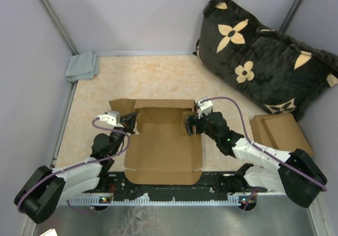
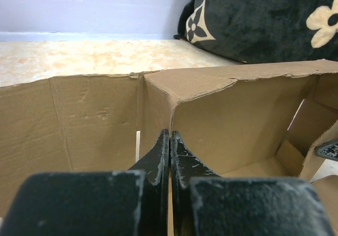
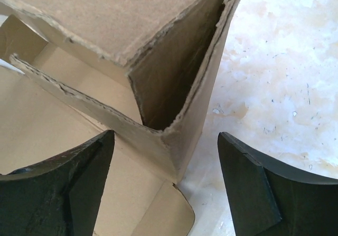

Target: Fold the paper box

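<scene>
The paper box is a brown cardboard piece lying mid-table, its back part folded up into walls and its front panel flat. My left gripper is at the box's left wall. In the left wrist view it is shut on the thin edge of that upright wall, with the box's inside to the right. My right gripper is at the box's right wall. In the right wrist view it is open, its fingers either side of a folded corner of the box without touching it.
A black pillow with tan flowers leans at the back right. A pile of brown cardboard pieces lies at the right. A grey cloth sits at the back left corner. Grey walls enclose the table.
</scene>
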### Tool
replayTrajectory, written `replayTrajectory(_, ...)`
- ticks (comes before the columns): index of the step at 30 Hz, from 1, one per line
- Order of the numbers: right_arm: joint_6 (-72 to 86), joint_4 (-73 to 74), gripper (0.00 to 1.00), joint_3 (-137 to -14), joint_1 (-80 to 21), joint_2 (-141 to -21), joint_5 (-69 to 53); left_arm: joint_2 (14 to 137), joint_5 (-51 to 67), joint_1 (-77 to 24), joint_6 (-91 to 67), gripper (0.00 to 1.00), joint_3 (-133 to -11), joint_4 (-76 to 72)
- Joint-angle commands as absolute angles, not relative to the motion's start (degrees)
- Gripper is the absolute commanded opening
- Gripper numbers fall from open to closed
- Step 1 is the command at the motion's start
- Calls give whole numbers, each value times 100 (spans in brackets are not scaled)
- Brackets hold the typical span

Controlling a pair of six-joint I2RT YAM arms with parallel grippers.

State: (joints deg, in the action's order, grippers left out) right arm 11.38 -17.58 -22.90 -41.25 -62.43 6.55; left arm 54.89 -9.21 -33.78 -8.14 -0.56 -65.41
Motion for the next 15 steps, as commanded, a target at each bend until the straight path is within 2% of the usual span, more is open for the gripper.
replayTrajectory(1,1247,-2265,80,-2320,-4172,-6269,595,5369,-865,-3445,-912,0,404,-6425)
replayTrajectory(8,1320,-2524,73,-2288,-4175,-6740,858,5446,-828,-3459,-958,0,413,-6490)
replayTrajectory(12,1461,-2705,61,-2232,-4175,-6981,1226,5486,-800,-3454,-956,0,413,-6548)
replayTrajectory(15,1627,-2664,47,-2215,-4178,-7018,1582,5489,-791,-3459,-958,0,424,-6548)
